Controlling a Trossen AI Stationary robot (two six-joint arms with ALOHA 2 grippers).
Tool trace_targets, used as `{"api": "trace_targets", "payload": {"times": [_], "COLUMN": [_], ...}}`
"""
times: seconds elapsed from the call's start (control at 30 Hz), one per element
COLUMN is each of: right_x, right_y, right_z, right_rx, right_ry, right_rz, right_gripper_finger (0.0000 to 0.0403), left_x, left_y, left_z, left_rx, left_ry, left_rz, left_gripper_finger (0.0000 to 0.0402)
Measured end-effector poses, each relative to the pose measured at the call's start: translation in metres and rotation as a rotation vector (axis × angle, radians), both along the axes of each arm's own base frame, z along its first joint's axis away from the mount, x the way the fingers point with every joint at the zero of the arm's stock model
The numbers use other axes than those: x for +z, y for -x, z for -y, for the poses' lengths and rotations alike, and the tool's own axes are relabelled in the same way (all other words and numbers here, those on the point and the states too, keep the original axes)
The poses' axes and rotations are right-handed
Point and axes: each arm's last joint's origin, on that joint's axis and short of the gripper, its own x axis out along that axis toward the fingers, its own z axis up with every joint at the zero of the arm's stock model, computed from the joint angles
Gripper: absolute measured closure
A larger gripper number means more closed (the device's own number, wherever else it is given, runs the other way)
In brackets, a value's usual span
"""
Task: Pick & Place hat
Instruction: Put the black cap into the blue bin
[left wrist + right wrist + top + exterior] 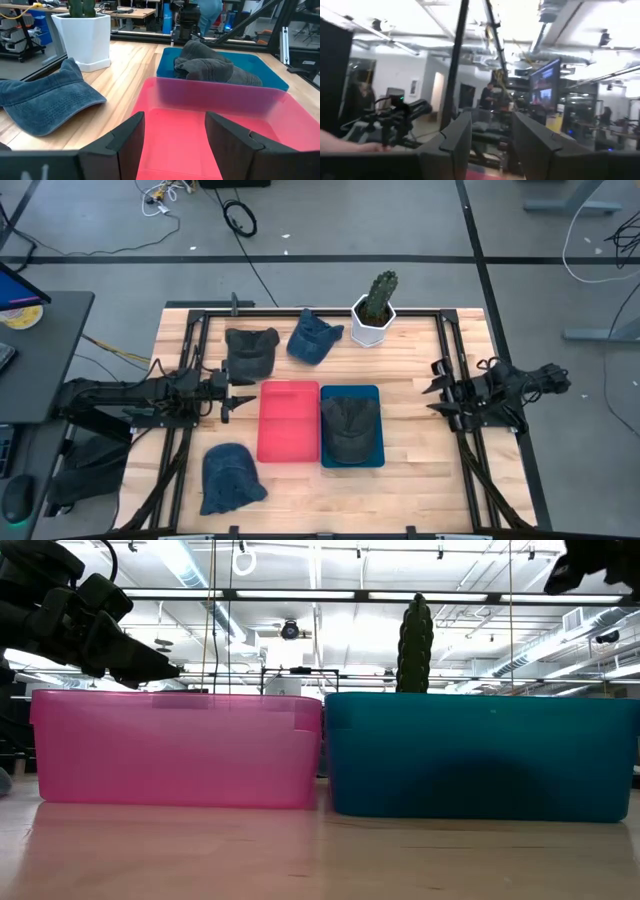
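A dark grey cap [350, 426] lies crumpled inside the teal bin [376, 394] at the centre of the high view, filling most of its floor; in the left wrist view it shows as a soft folded heap of washed denim-like cloth [210, 67] rising above the bin's rim. Its brim cannot be made out, so which way it points is unclear; its bulk runs along the bin's long side, top to bottom in the high view.

Touching the teal bin's left side stands the red bin [290, 421], with nothing visible inside. Three more caps lie on the wooden tabletop [410, 365]: a dark grey one [249, 350] upper left of the bins, a blue one [314, 338] just right of it, and a blue one [229, 477] at lower left. A cactus in a white hexagonal pot [374, 314] stands above the teal bin. In the low view both bins hide the caps, except for an edge of the lower-left blue one at the far left.

The left claw [237, 394] hovers just left of the red bin, its fingers [127, 142] spread apart and gripping nothing. The right claw [436, 389] waits near the tabletop's right edge, raised, also spread and empty.
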Motion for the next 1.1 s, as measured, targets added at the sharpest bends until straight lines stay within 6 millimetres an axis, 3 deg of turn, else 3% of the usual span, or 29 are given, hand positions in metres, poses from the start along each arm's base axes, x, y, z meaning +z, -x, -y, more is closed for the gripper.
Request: {"api": "trace_targets", "payload": {"times": [0.23, 0.8, 1.1], "right_x": [-0.011, -0.045, -0.048], "right_y": [-0.004, -0.014, -0.015], "right_z": [0.006, 0.018, 0.020], "right_rx": [-0.001, -0.205, -0.272], "right_ry": [-0.035, 0.005, -0.013], "right_rz": [-0.008, -0.368, -0.402], "right_gripper_finger": [0.0255, 0.0255, 0.0255], "left_x": [0.000, 0.000, 0.001], "left_y": [0.000, 0.000, 0.000], "left_z": [0.000, 0.000, 0.000], "left_rx": [-0.001, -0.001, 0.012], "left_ry": [-0.003, -0.003, 0.070], "left_rz": [-0.001, 0.004, 0.016], "left_gripper_finger": [0.0188, 0.0188, 0.0188]}}
